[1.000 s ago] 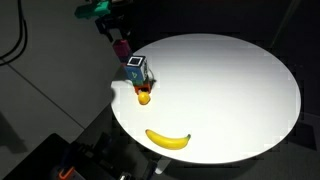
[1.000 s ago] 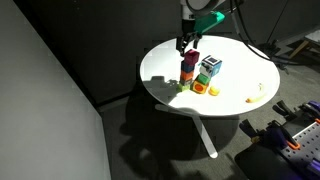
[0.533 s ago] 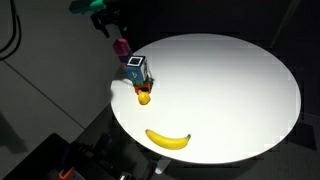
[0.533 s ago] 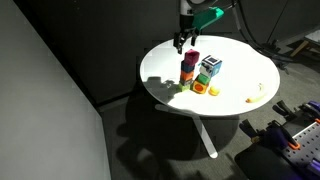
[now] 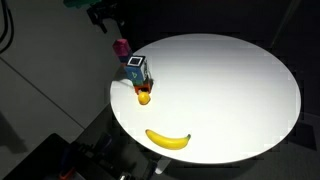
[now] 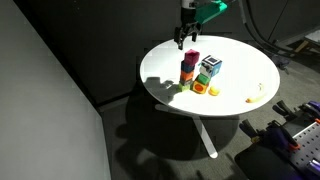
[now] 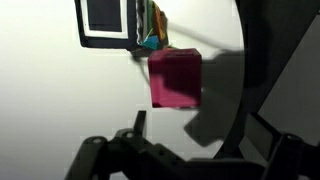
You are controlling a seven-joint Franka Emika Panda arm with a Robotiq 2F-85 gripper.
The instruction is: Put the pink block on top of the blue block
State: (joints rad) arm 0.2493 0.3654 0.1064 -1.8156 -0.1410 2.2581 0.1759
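Observation:
The pink block point(image 5: 121, 47) stands raised near the far left rim of the round white table point(image 5: 230, 90). It is the top of a small stack in an exterior view point(image 6: 190, 58). In the wrist view it point(image 7: 175, 78) sits free below the jaws. The blue block shows just under the pink one. My gripper point(image 5: 107, 18) hangs above the pink block, open and empty, apart from it. It also shows in an exterior view point(image 6: 185, 36) and in the wrist view point(image 7: 190, 135).
A dark blue box with a white label point(image 5: 137, 69) point(image 7: 105, 22) stands beside the stack. A small orange ball point(image 5: 143, 97) lies in front of it. A banana point(image 5: 167, 138) lies near the front rim. The table edge is close to the stack.
My gripper has risen up and away from the pink block. The pink block has stayed in place on the stack.

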